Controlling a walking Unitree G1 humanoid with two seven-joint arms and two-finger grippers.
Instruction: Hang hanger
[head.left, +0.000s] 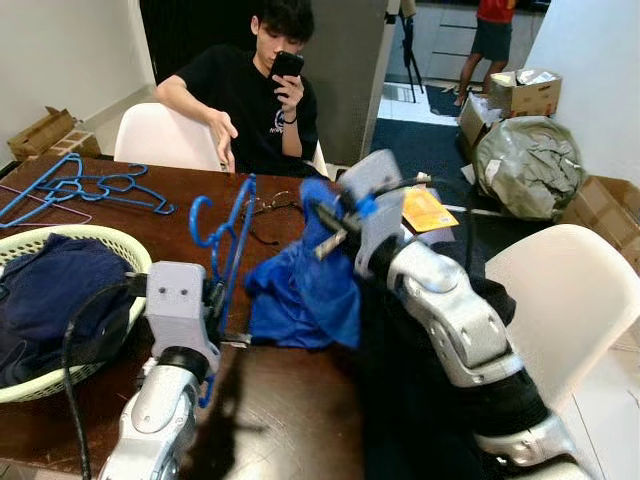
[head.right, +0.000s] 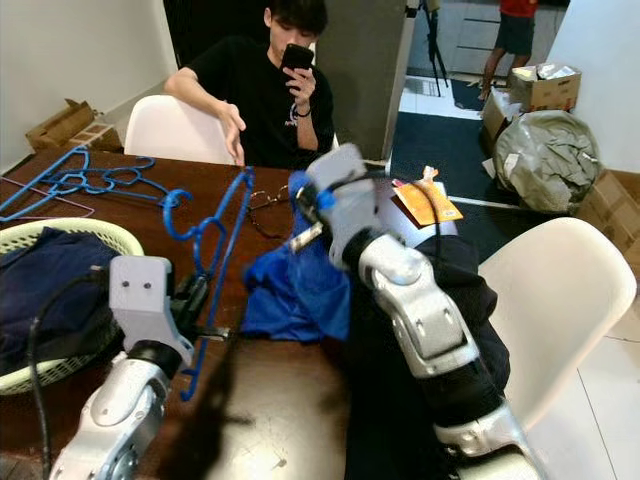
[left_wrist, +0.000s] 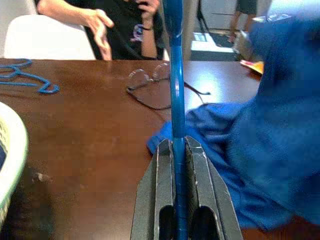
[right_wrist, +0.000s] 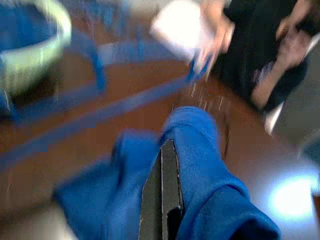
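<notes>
My left gripper (head.left: 214, 300) is shut on a blue plastic hanger (head.left: 228, 235), held upright above the brown table (head.left: 170, 230); in the left wrist view the hanger's bar (left_wrist: 176, 90) runs up between the two black fingers (left_wrist: 161, 190). My right gripper (head.left: 322, 222) is shut on a blue garment (head.left: 305, 285), lifting it so the cloth drapes down to the table beside the hanger. The right wrist view is blurred, with blue cloth (right_wrist: 200, 150) wrapped over the finger (right_wrist: 162, 200).
A pale green basket (head.left: 120, 245) of dark clothes stands at the left. Several blue hangers (head.left: 80, 187) lie at the far left of the table. Glasses (head.left: 268, 210) lie mid-table. A seated person (head.left: 250, 90) holds a phone across the table. White chairs stand behind and to the right.
</notes>
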